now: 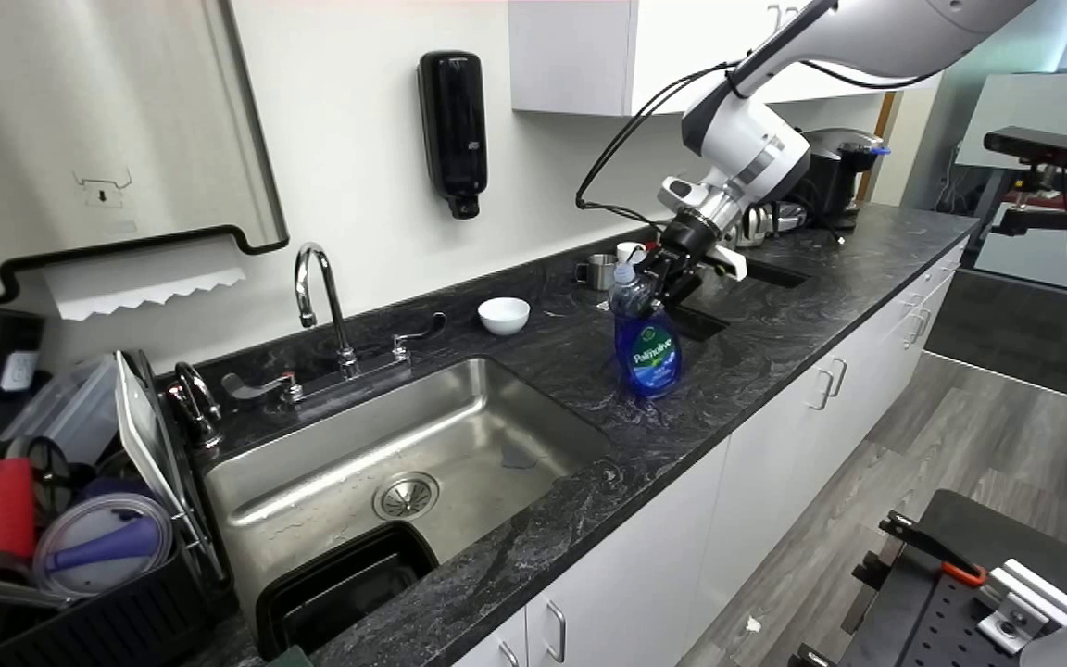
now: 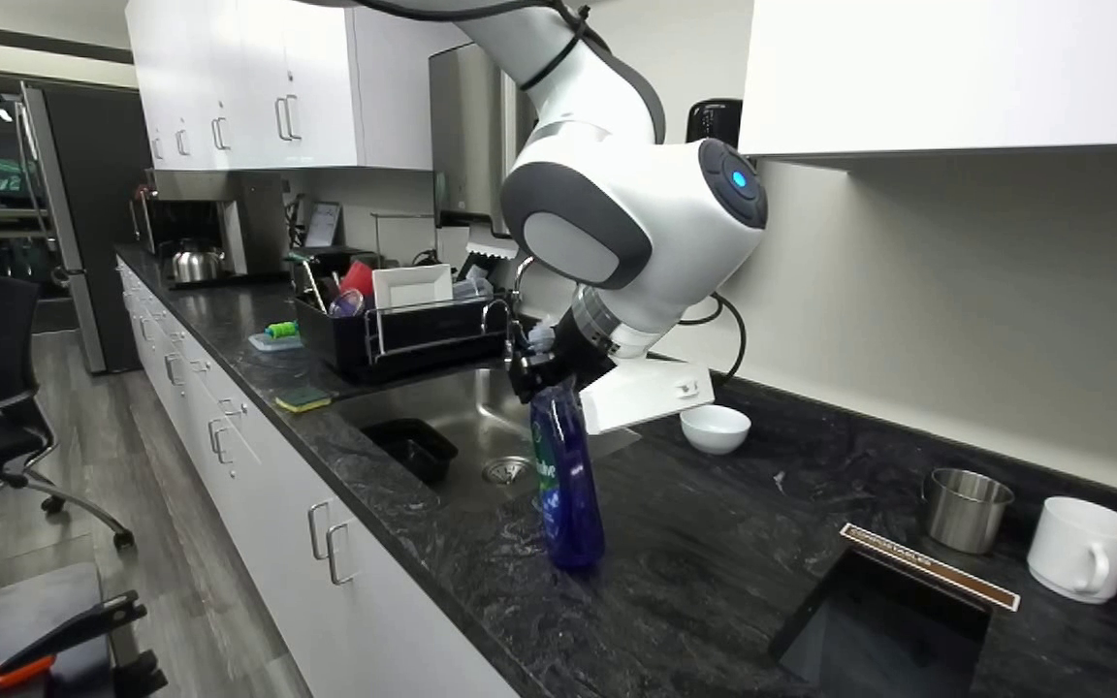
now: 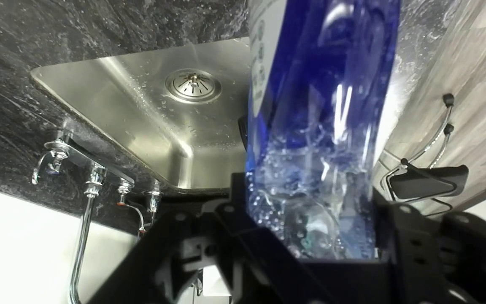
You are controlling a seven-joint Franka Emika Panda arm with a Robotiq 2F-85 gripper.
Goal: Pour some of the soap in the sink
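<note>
The soap (image 1: 649, 347), a clear bottle of blue liquid with a Palmolive label, stands nearly upright, leaning slightly, with its pale cap (image 1: 624, 272) on top. My gripper (image 1: 642, 295) is shut on its upper part, just below the cap. One finger lies on either side of the bottle in the wrist view, where the soap (image 3: 327, 84) hides part of the basin. Whether the bottle's base touches the counter or hovers just over it, I cannot tell. The steel sink (image 1: 311, 477) with its round drain (image 1: 406, 496) lies beside the bottle, which is outside the basin's rim.
A black tub (image 1: 348, 584) sits inside the basin. The chrome faucet (image 1: 334, 306) rises behind it, and a loaded dish rack (image 1: 117, 602) stands at its far end. A white bowl (image 2: 716, 428), steel cup (image 2: 968, 509) and white mug (image 2: 1084, 550) line the wall near a counter opening (image 2: 888, 620).
</note>
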